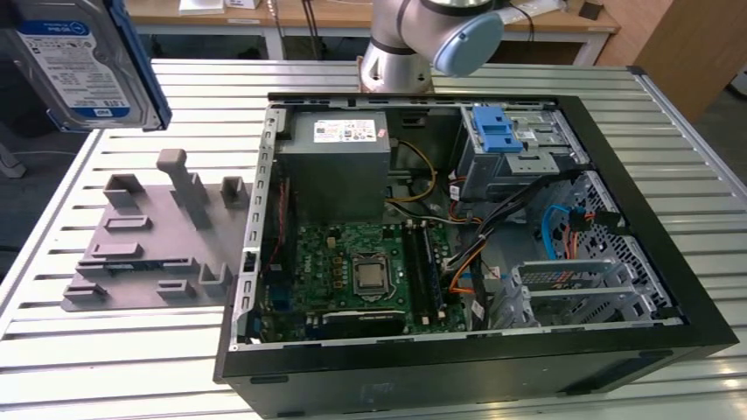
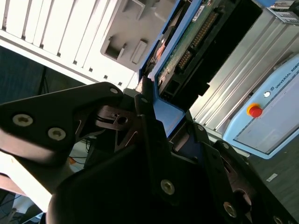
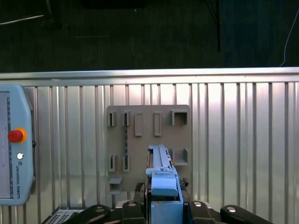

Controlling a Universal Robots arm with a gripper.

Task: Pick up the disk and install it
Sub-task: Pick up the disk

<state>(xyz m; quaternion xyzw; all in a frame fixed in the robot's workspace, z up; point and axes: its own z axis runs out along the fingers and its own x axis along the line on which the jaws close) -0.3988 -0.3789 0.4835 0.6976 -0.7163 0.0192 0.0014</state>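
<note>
tool [image 2: 168, 128] closed onto disk [image 1: 87, 66], gripping its blue carrier frame. disk hangs edge-down, high over grey stand [image 1: 152, 236], well clear of table [image 1: 117, 350]. for the carry imo: firm grip, no tilt, give pc case [image 1: 467, 372] wall plenty of margin.

- Bright light is flooding the slatted table [image 1: 117, 350] in the exterior view — glare is streaking its ribs.
- Shadow is filling the computer case [image 1: 467, 372].
- In the second wrist view, the disk [image 2: 196, 42] is sitting backlit, dark against white-blown slats.
</note>
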